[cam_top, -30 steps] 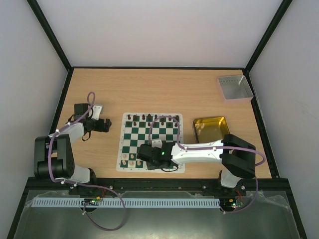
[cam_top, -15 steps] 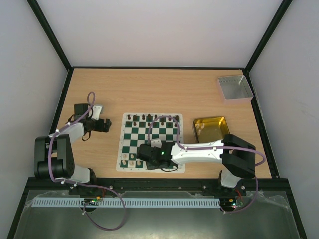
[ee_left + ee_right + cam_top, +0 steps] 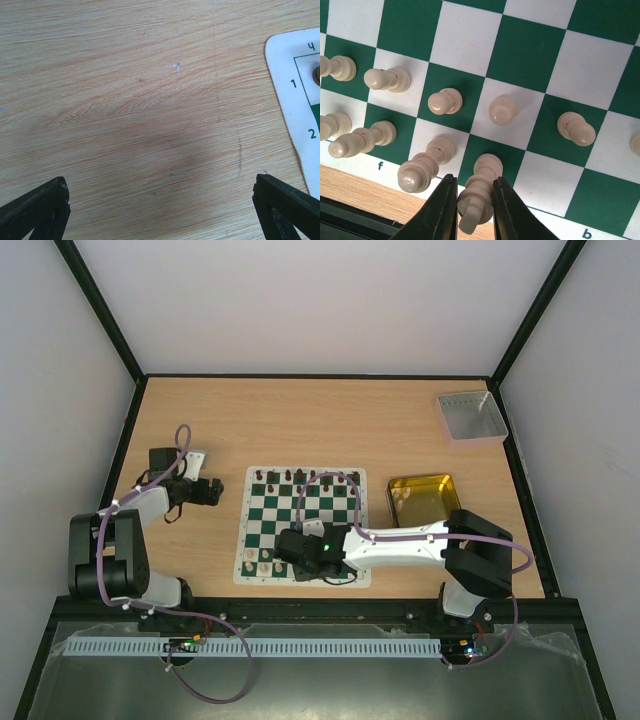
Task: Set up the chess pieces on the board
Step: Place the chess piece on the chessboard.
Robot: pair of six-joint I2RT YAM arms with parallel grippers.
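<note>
Right arm [image 3: 400,543] hides the board's [image 3: 270,517] near squares from above, its jaws close either side of a cream piece [image 3: 477,192] in the near row, grip unclear; left jaws wide apart over bare tabletop [image 3: 125,100], tips in view; dark pieces [image 3: 300,477] line the far edge; gold tin [image 3: 424,498] contents unreadable.

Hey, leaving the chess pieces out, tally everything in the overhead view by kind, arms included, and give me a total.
Chessboard: 1
Gold tin: 1
Grey tray: 1
Robot arms: 2 (left arm, right arm)
Total: 5
</note>
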